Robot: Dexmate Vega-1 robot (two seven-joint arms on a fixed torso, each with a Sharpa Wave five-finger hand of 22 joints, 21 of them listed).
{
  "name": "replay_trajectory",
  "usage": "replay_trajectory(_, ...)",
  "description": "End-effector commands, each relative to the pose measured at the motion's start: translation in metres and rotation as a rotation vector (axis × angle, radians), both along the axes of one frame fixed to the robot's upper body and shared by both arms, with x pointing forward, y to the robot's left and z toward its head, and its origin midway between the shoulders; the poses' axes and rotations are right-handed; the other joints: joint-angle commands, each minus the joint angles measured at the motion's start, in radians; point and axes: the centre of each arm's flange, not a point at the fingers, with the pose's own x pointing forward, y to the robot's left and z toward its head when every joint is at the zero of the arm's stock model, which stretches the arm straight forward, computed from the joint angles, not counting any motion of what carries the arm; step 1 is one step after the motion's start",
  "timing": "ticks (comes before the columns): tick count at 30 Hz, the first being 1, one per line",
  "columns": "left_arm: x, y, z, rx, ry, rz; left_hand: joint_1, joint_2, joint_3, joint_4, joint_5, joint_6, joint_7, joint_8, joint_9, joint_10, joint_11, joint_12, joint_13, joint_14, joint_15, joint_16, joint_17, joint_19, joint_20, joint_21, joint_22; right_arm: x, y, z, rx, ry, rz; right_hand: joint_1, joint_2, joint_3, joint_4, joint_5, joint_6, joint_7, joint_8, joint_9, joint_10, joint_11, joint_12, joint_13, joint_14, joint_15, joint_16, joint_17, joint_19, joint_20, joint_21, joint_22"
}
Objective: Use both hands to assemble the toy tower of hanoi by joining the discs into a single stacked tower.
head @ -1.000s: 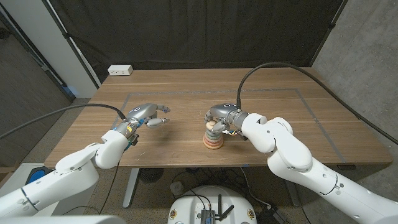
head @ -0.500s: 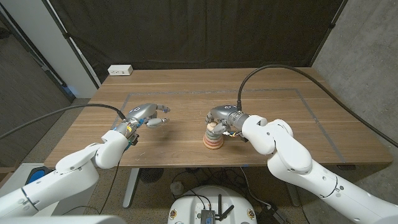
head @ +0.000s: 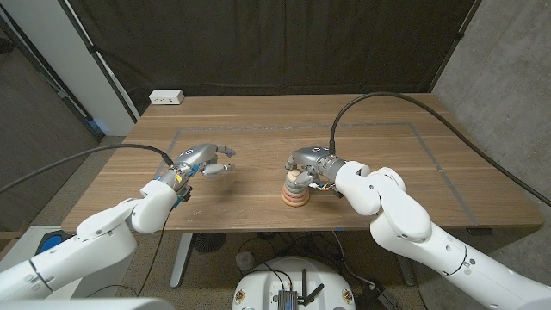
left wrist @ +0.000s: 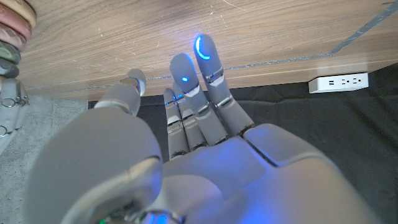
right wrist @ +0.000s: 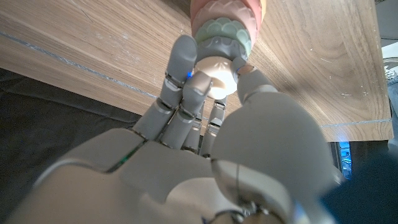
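Observation:
The tower (head: pixel 294 197) of pastel discs stands near the middle of the table (head: pixel 387 164). My right hand (head: pixel 312 162) hovers over it and pinches the small cream top disc (right wrist: pixel 217 73) between thumb and fingers. That disc sits on a blue-grey disc with a green disc under it. Well away from the tower, my left hand (head: pixel 201 160) hangs just above the wood with its fingers (left wrist: pixel 186 78) spread and nothing in it. The stack's edge (left wrist: pixel 12 25) also appears in the left wrist view.
A white power strip (head: pixel 166 97) lies at the table's back left corner. Thin tape lines (head: pixel 430 142) mark a rectangle on the wood. Black curtain hangs behind the table. Bare wood lies between the two hands and to the right of the tower.

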Motion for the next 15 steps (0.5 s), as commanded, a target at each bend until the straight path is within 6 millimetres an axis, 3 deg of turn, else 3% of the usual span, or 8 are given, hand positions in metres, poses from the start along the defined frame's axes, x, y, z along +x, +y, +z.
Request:
replay_trajectory(1,0.0005,0.0004,-0.0008,-0.007,0.007,-0.011,-0.007,0.004,0.008,0.001,-0.002,0.002,0.004,0.006,0.003,0.001,0.002,0.004,0.002,0.005,-0.037,0.008,0.001,0.003,-0.1,0.007,0.002,0.001,-0.001,-0.0078,0.002,0.012,-0.006,0.001,0.007,0.006,0.0,0.005,0.001,-0.002,-0.005,0.004,0.122,-0.126,0.004,0.031,-0.004,-0.003,0.006,0.003,-0.001,-0.031,-0.004,0.004)
replay_trajectory(7,0.0003,0.0005,0.0003,-0.005,0.002,-0.014,-0.007,0.005,0.009,0.001,-0.001,0.004,0.004,0.007,0.003,0.002,0.003,0.004,0.002,0.005,-0.037,0.008,0.001,0.003,-0.1,0.007,0.002,-0.0003,-0.0019,-0.0074,-0.001,0.002,-0.005,-0.013,-0.009,-0.002,0.001,0.006,-0.027,-0.004,-0.019,0.005,0.085,-0.125,-0.009,0.029,-0.016,-0.003,-0.001,-0.002,-0.004,-0.03,-0.005,0.005)
replay_trajectory(15,0.0001,0.0001,0.0021,-0.005,-0.007,-0.018,-0.009,0.005,0.011,0.001,-0.002,0.008,0.002,0.008,0.003,0.004,0.002,0.005,0.003,0.008,-0.037,0.012,0.003,0.004,-0.099,0.008,0.002,-0.0027,-0.0034,-0.0076,-0.035,-0.007,-0.023,-0.053,-0.044,-0.024,0.009,0.005,-0.109,0.002,-0.057,0.003,0.008,-0.111,-0.023,0.016,-0.036,-0.003,-0.018,-0.009,-0.015,-0.028,-0.009,0.004)
